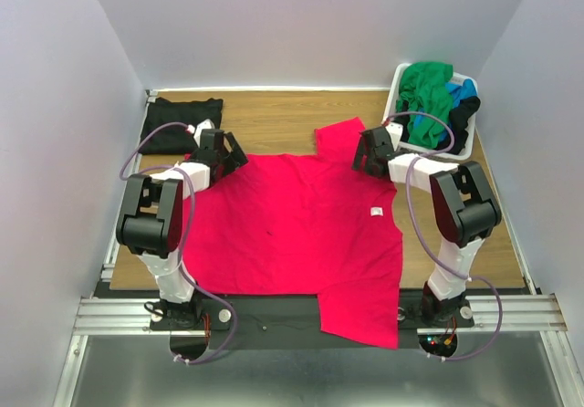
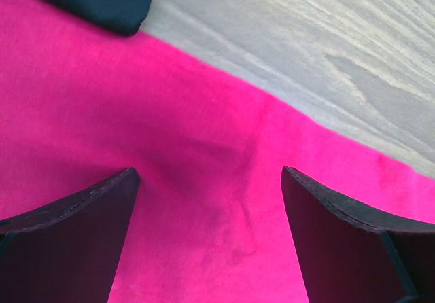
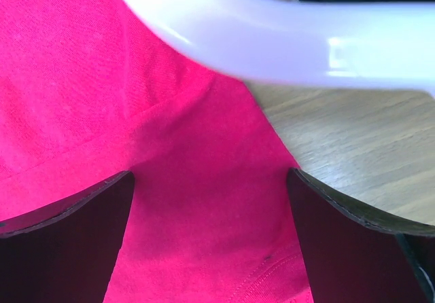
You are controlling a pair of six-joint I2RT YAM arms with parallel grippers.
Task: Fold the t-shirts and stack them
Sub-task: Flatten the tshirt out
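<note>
Spread wide, the left claw (image 1: 222, 154) hung over the upper left corner of the large pinkish-red cloth t-shirt (image 1: 292, 234). Its two dark fingers (image 2: 81, 235) stood apart with only red cloth between them; whether the tips touched it could not be told. The right claw (image 1: 370, 151) was likewise spread, low over the shirt's upper right sleeve, with the white plastic laundry basket (image 1: 401, 83) crowding in just beyond it. A folded black t-shirt (image 1: 181, 115) lay in the upper left of the overhead frame, its corner near the left claw. Both arms reached up from the bottom edge, elbows raised, wrists bent down. The red shirt lay flat mid-frame on the wooden bench (image 1: 274, 115), a small white tag (image 1: 375, 211) at its right and its lower part overhanging the near edge. Five shirts showed: one red, one folded black, and a green shirt (image 1: 427, 88), a blue shirt (image 1: 464, 89) and a crumpled black shirt (image 1: 464, 115) heaped in the single basket.
</note>
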